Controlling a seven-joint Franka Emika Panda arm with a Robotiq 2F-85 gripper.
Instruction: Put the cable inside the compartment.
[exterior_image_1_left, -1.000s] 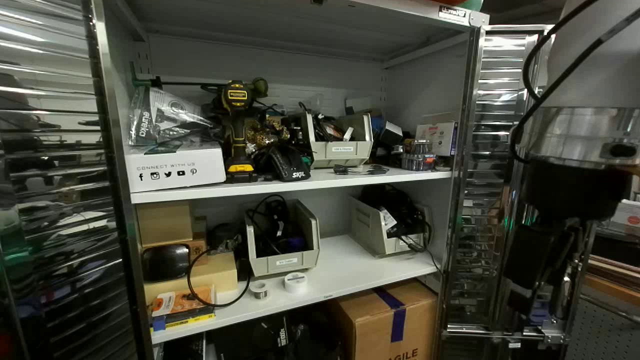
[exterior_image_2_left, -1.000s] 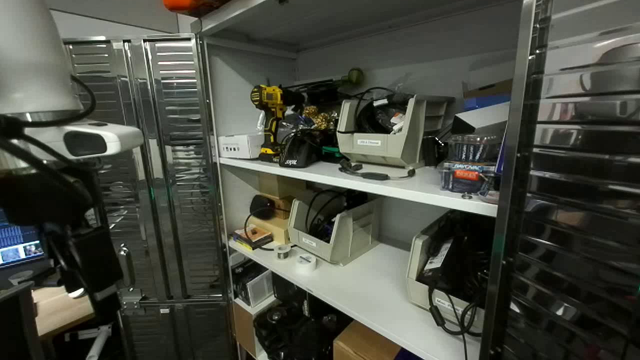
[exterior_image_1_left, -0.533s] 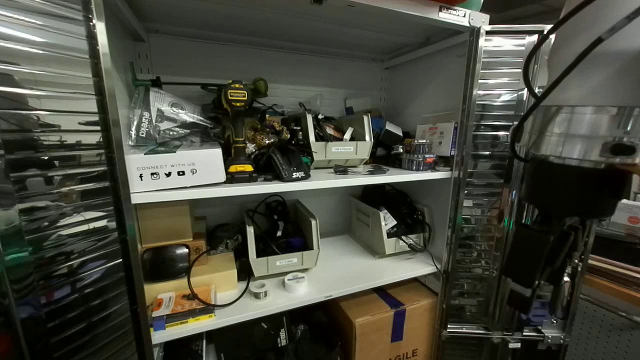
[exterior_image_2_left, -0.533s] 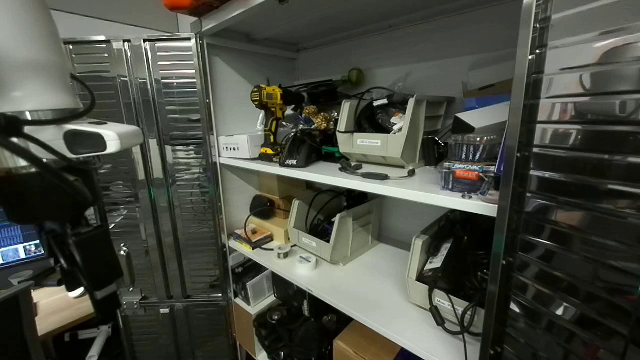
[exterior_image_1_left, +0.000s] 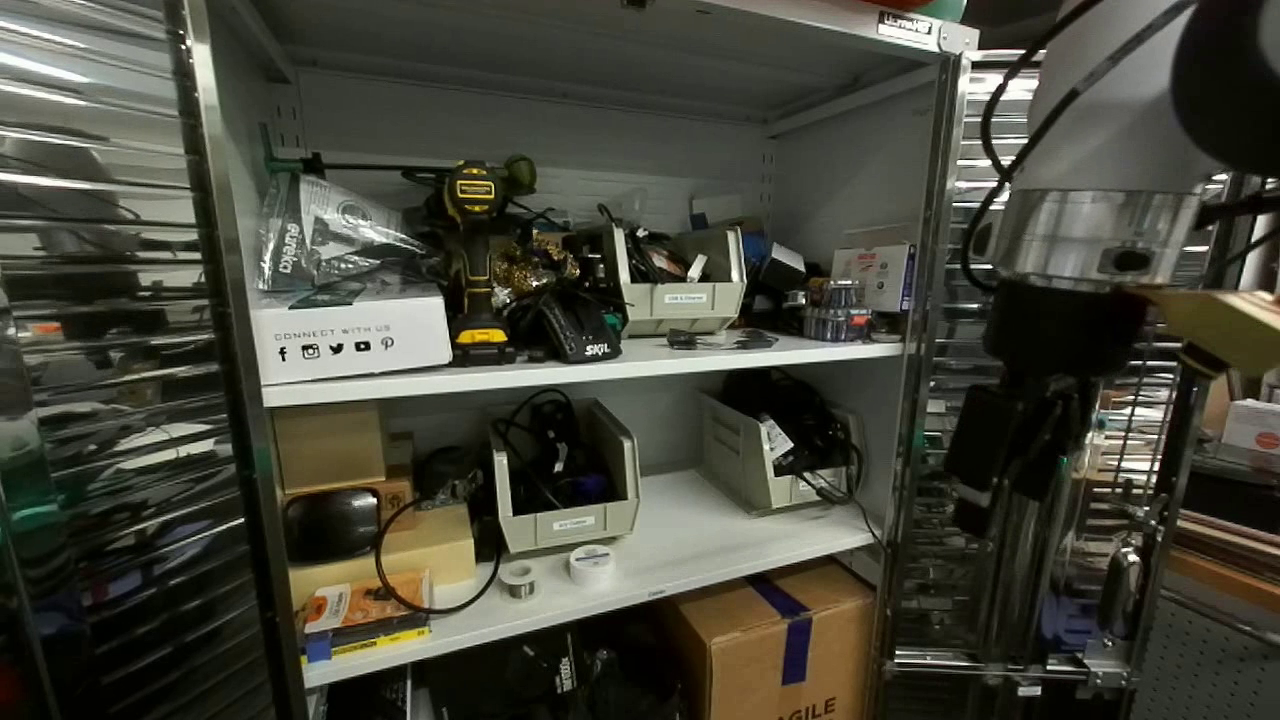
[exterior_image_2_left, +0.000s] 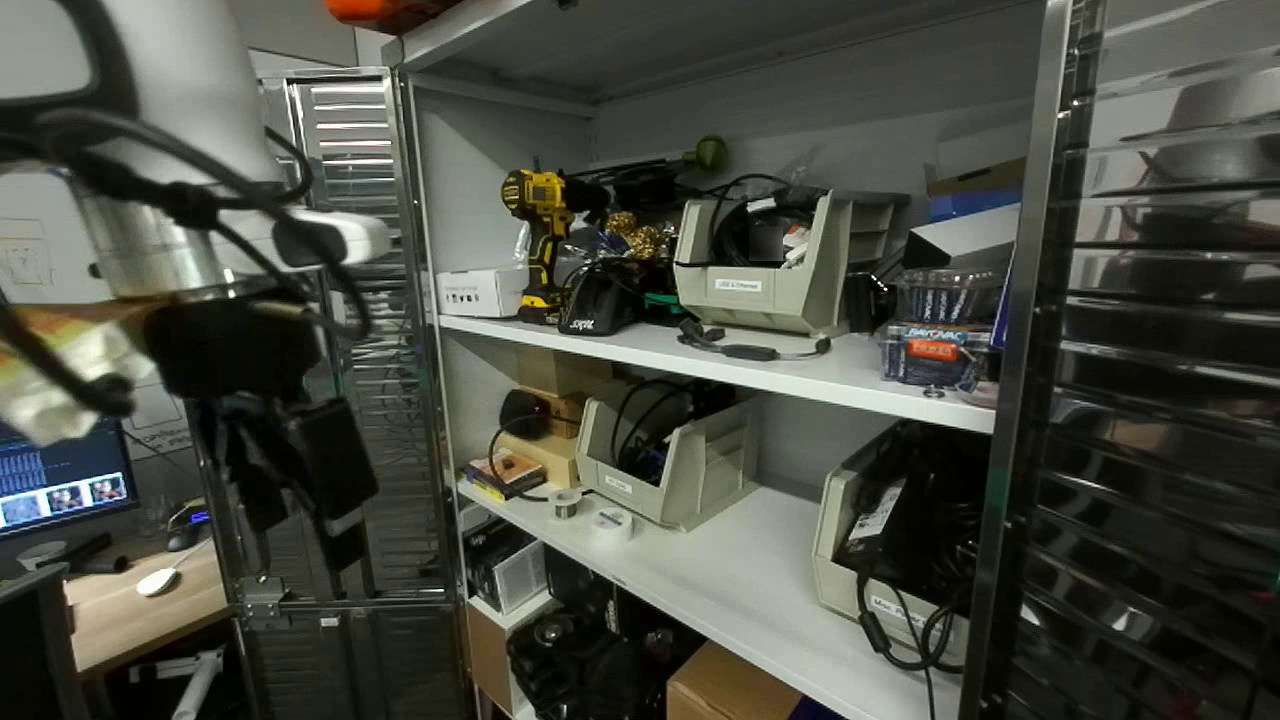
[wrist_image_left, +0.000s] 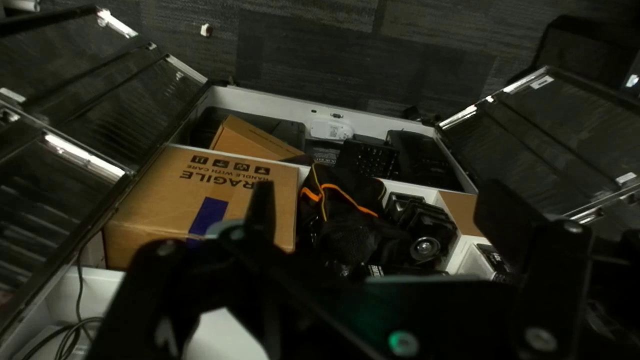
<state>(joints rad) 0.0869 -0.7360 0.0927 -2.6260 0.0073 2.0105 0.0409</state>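
Underfoot in the wrist view, a dark carpeted floor (wrist_image_left: 310, 50). Standing over it, a tall cabinet (exterior_image_1_left: 550, 120), white inside, with shiny slatted doors (exterior_image_2_left: 1170, 450) swung wide. Off to the side in an exterior view, part of a wooden desk (exterior_image_2_left: 110, 620). Running across the cabinet, an upper shelf (exterior_image_2_left: 860, 372), white and smooth, crowded at the back, barer along the front; below, an equally white lower shelf (exterior_image_1_left: 670, 520). Outside the cabinet in both exterior views, a white robot arm (exterior_image_1_left: 1110, 130). Under the lower shelf, a cardboard box (wrist_image_left: 155, 195). On the lower shelf, two well-filled lower bins (exterior_image_1_left: 735, 455); above, an upper bin (exterior_image_2_left: 760, 310) labelled "USB & Ethernet". Ending the robot arm, a gripper (wrist_image_left: 380, 197), spread wide and released. Upright on the upper shelf, a yellow-and-black drill (exterior_image_2_left: 545, 235). Lying flat on the upper shelf, just in front of the upper bin and outside it, a loose cable (exterior_image_2_left: 752, 352): thin, greyish and black, bent in a shallow curve, with a dark lump partway along. Smaller yet, on the lower shelf, a white roll of tape (exterior_image_1_left: 592, 568).
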